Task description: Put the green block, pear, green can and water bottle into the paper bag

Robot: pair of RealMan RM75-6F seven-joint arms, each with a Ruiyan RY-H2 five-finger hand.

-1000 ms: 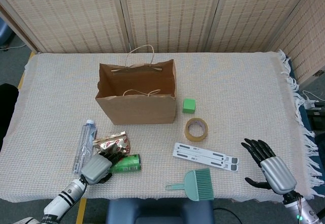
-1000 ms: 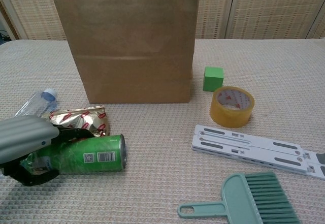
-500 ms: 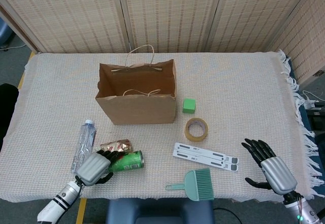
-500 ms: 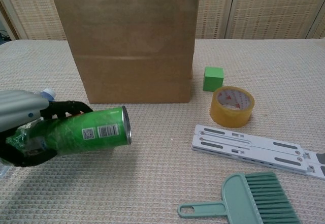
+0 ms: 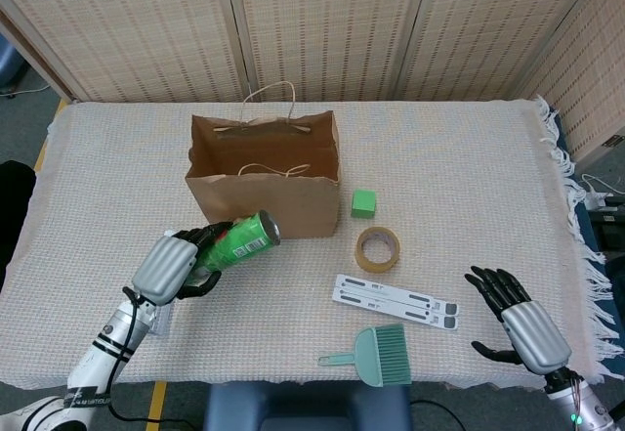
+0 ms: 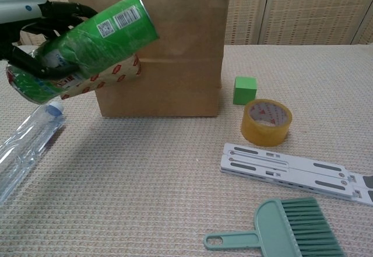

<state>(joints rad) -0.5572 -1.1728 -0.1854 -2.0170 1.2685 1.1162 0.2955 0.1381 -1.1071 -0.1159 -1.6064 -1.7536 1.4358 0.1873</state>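
My left hand [image 5: 171,266] [image 6: 28,19] grips the green can [image 5: 244,240] [image 6: 96,38], raised and tilted in front of the paper bag's [image 5: 262,206] [image 6: 169,64] left front. A foil snack packet [image 6: 108,76] hangs under the can, caught in the same grip. The water bottle [image 6: 29,146] lies on the cloth below that hand. To the right of the bag sits the green block [image 5: 363,202] [image 6: 245,90]. My right hand [image 5: 513,319] hovers open near the front right edge. No pear is visible.
A tape roll [image 5: 377,248] [image 6: 266,122] lies right of the bag, in front of the block. A white folding stand [image 5: 395,301] [image 6: 291,169] and a green hand brush [image 5: 376,355] [image 6: 285,231] lie nearer the front edge.
My left hand has lifted the green can off the table, up and toward the bag, with the foil packet carried along. The right hand has not moved.
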